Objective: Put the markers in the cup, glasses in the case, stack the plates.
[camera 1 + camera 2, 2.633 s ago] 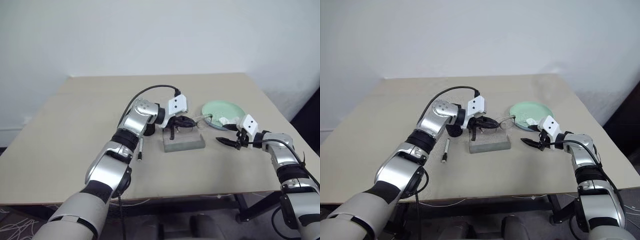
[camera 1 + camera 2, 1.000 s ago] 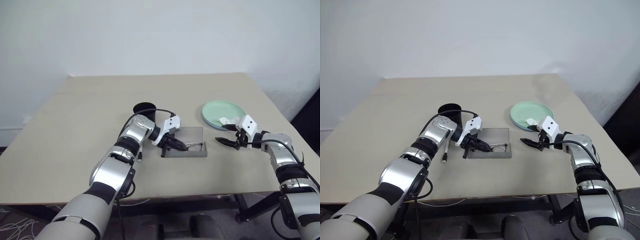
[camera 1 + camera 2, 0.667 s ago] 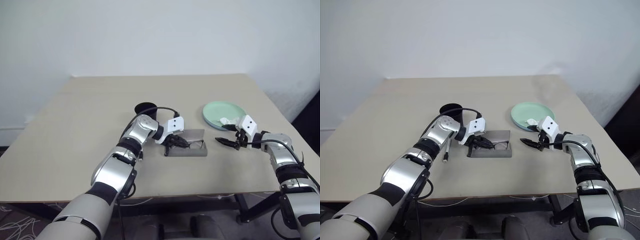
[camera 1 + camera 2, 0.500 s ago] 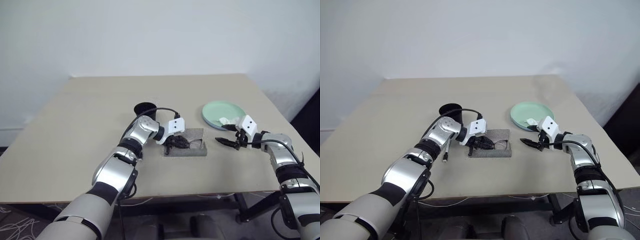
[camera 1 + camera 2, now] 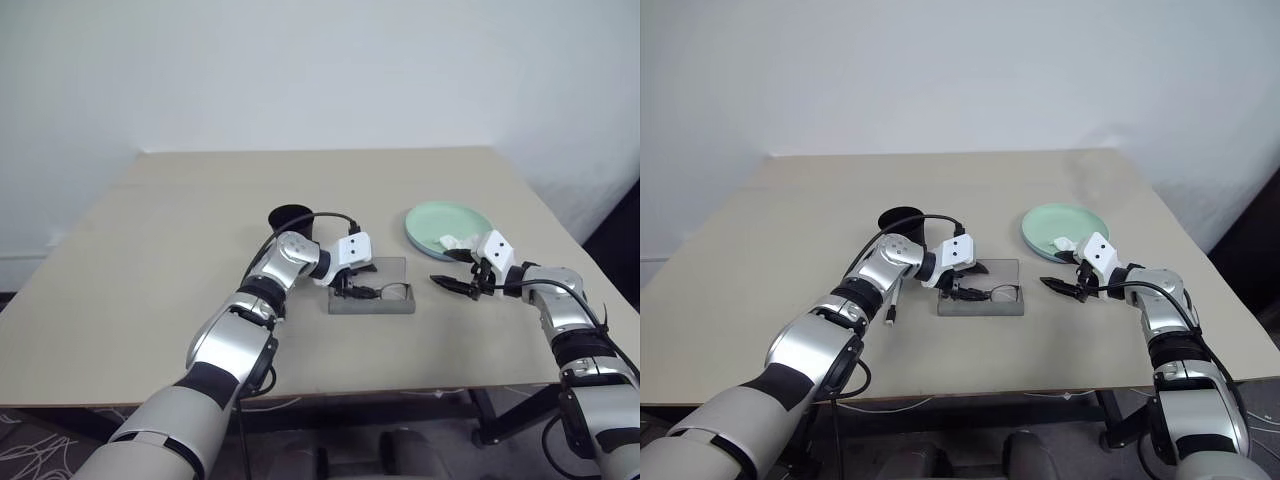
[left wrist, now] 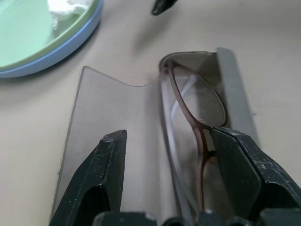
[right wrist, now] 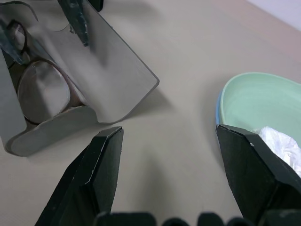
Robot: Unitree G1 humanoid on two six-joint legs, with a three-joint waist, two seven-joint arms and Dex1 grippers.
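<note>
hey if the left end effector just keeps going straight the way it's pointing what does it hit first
Most likely the open case right in front of it: the left end effector is open and straddles the tray wall, with the glasses lying inside. Exact depth is unclear.

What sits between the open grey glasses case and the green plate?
Just bare tabletop between the case and the green plate; the right gripper hovers open over that gap, per the right wrist view.

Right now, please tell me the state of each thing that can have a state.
case: open, lid flat.
glasses: inside the case.
plates: stacked, green on blue, tissue on top.
cup: upright.
left gripper: open over the case.
right gripper: open, holding nothing.
</note>
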